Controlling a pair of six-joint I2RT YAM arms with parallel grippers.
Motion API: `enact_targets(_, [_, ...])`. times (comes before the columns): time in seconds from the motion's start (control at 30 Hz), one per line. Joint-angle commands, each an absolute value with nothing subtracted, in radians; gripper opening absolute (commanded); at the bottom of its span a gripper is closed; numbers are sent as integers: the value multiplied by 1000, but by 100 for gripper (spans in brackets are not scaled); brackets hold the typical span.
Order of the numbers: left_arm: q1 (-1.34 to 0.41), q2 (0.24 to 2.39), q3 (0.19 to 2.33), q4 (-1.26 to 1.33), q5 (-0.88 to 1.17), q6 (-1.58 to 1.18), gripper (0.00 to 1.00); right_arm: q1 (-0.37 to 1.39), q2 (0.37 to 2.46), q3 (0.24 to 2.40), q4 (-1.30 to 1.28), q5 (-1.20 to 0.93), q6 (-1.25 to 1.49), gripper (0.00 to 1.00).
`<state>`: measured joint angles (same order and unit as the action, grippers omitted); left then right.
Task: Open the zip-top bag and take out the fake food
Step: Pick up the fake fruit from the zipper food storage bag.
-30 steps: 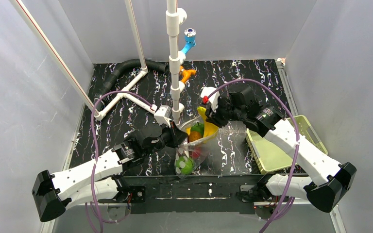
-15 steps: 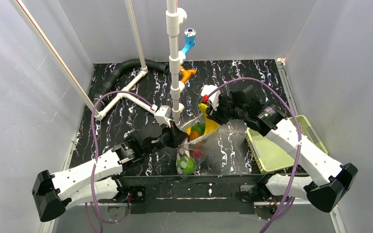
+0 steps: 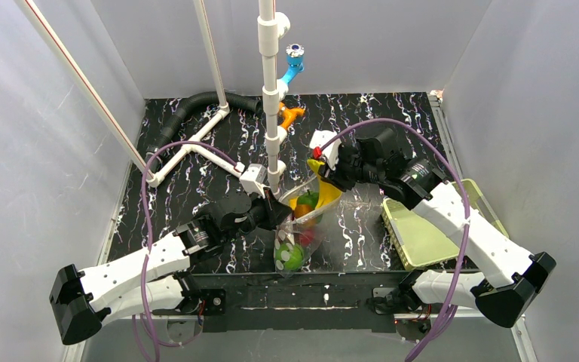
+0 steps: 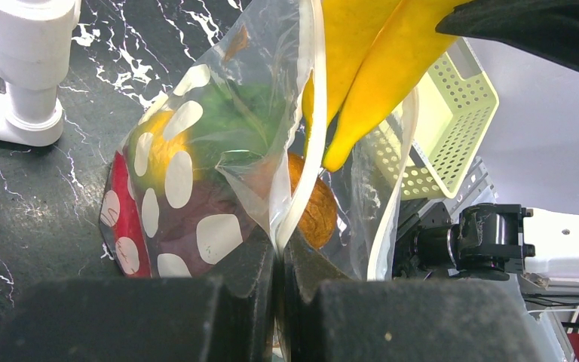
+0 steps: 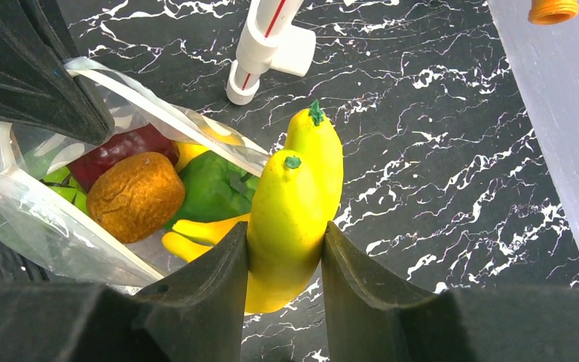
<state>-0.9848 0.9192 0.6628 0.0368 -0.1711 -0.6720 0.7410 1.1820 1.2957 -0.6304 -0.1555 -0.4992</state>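
The zip-top bag, clear with whitish dots, hangs mouth-open between the arms. My left gripper is shut on its rim. My right gripper is shut on a yellow banana-shaped bunch of the fake food. The bunch sticks up out of the bag's mouth, its lower tips still at the opening. Inside the bag lie a green piece, a brownish-orange round piece and a red piece. Another green piece sits at the bag's bottom.
A pale yellow-green mesh basket stands at the right, near the right arm. A white pipe stand rises just behind the bag, with orange and blue fittings behind it. A black hose curves at the back left.
My right gripper has shifted slightly up with the yellow bunch, drawing it a little farther out of the bag. The left arm and the bag hold still.
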Motion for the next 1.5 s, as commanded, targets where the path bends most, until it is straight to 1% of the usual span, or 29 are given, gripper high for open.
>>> enact_targets(0.0, [-985,892,681,40,-167,-652,0,739,1185,1351,-611,-108,-526,1])
enact_targets(0.53, [-985,875,670,41,-169,-651,0,739,1197,1395,-619,-96,-524,1])
enact_targets(0.77, [-985,873,667,37,-170,-651,0,717,1197,1474,-674,-235,-438,1])
enact_targets(0.93, [-986,866,665,36,-170,-652,0,687,1187,1478,-679,-298,-396,1])
enact_targets(1.23, [-985,859,656,41,-168,-655,0,536,1157,1484,-658,-502,-250,1])
enact_targets(1.47, [-985,849,648,43,-170,-655,0,435,1092,1423,-628,-569,-196,1])
